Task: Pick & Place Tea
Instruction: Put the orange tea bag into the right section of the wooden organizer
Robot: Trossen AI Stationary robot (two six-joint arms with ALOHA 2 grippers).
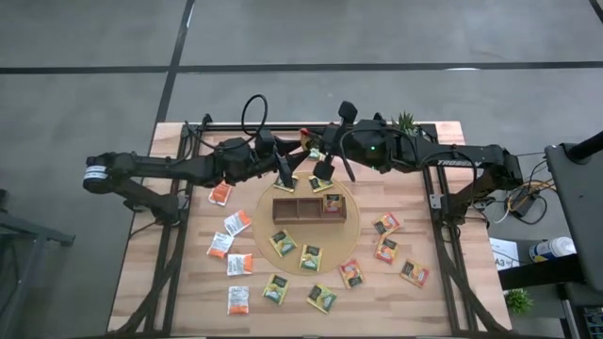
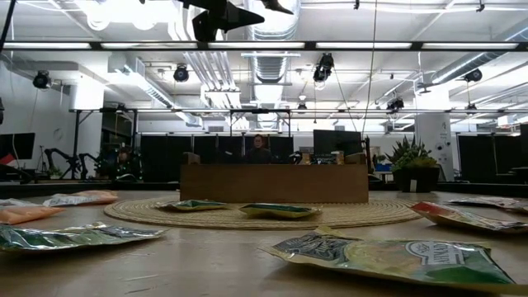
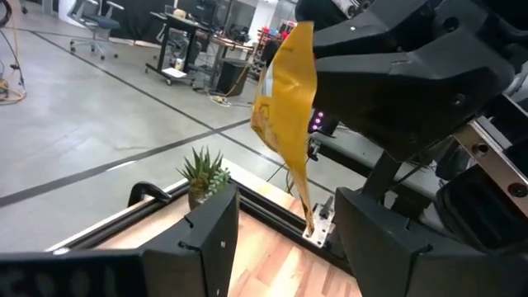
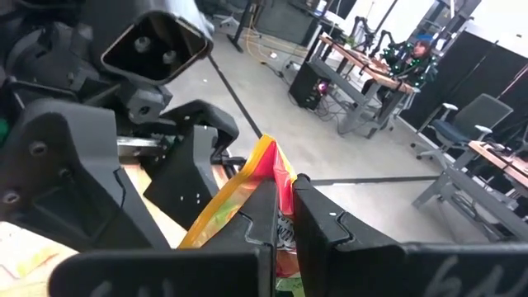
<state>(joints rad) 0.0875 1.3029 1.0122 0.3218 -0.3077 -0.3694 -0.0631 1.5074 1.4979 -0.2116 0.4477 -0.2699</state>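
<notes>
Right now both arms are raised beyond the far side of the brown wooden three-compartment tray [image 1: 309, 208], meeting well behind it. The right gripper [image 4: 283, 216] has its fingers pressed tight together on a flat yellow-and-red paper tea sachet [image 4: 247, 191], which stands up between them, held by its lower edge. The left gripper [image 3: 285, 239] faces it from the other side, fingers half open with nothing between them; the same sachet hangs in the air just beyond those open fingers, its yellow back turned that way.

To me this looks like a hand-over, or a re-grip, in mid-air, with the sachet not yet placed in any compartment. The rightmost compartment of the tray already seems to hold something reddish; I cannot tell about the others.

Plenty of work remains: many more small square sachets, orange-and-white ones [image 1: 237, 222] to the left of the tray, green-yellow ones [image 1: 283, 243] in front of it and orange-red ones [image 1: 386, 224] to its right, lie flat on the round woven mat [image 1: 350, 237] and the wooden table [image 1: 170, 282].

Next, I judge, the left gripper must advance until the sachet sits between its fingers and close before the right one lets go, or else the right arm must carry the sachet down over the tray.
</notes>
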